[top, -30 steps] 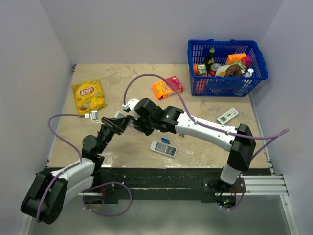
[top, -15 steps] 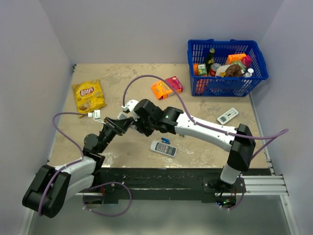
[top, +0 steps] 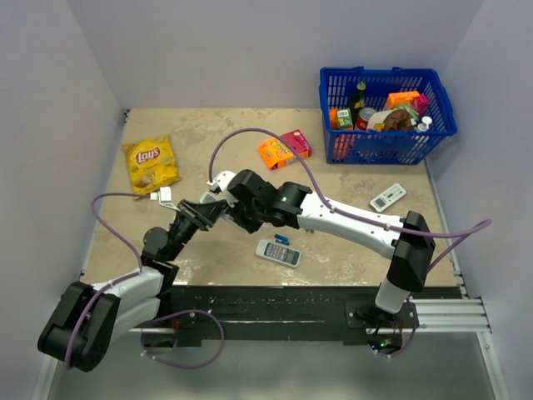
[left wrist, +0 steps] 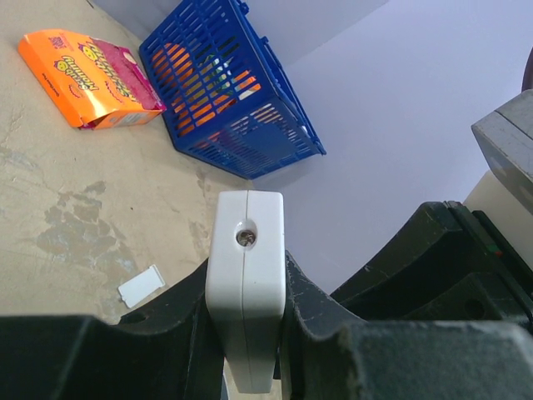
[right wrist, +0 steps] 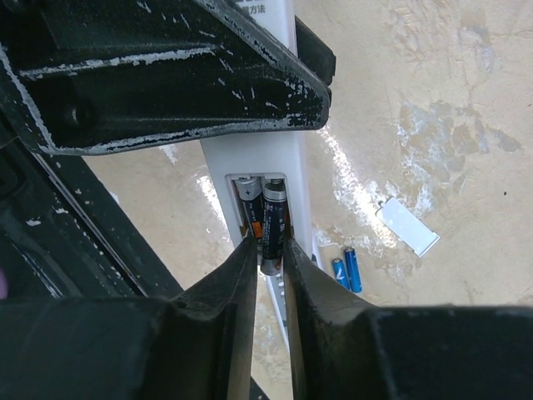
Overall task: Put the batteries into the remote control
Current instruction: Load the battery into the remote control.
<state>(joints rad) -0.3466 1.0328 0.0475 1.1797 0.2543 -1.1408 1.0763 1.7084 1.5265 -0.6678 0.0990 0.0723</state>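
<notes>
My left gripper (left wrist: pixel 246 333) is shut on the slim white remote control (left wrist: pixel 246 275), which I see end-on in the left wrist view, held above the table. In the right wrist view the remote (right wrist: pixel 291 158) shows its open compartment. One dark battery (right wrist: pixel 248 198) lies inside it. My right gripper (right wrist: pixel 271 254) is opening around the second dark battery (right wrist: pixel 276 218), which sits in the slot beside the first, its lower end over the compartment's edge. In the top view both grippers meet left of the table's centre, left (top: pixel 196 215) and right (top: pixel 223 205); the remote is hidden between them.
The white battery cover (right wrist: pixel 408 227) and two small blue batteries (right wrist: pixel 348 271) lie on the table below. A grey-white remote (top: pixel 277 252), a display remote (top: pixel 388 197), an orange box (top: pixel 283 148), a chips bag (top: pixel 151 163) and a blue basket (top: pixel 385 117) surround the arms.
The left arm shifted slightly and its elbow dropped a second ago. Since then both grippers have stayed together at the remote.
</notes>
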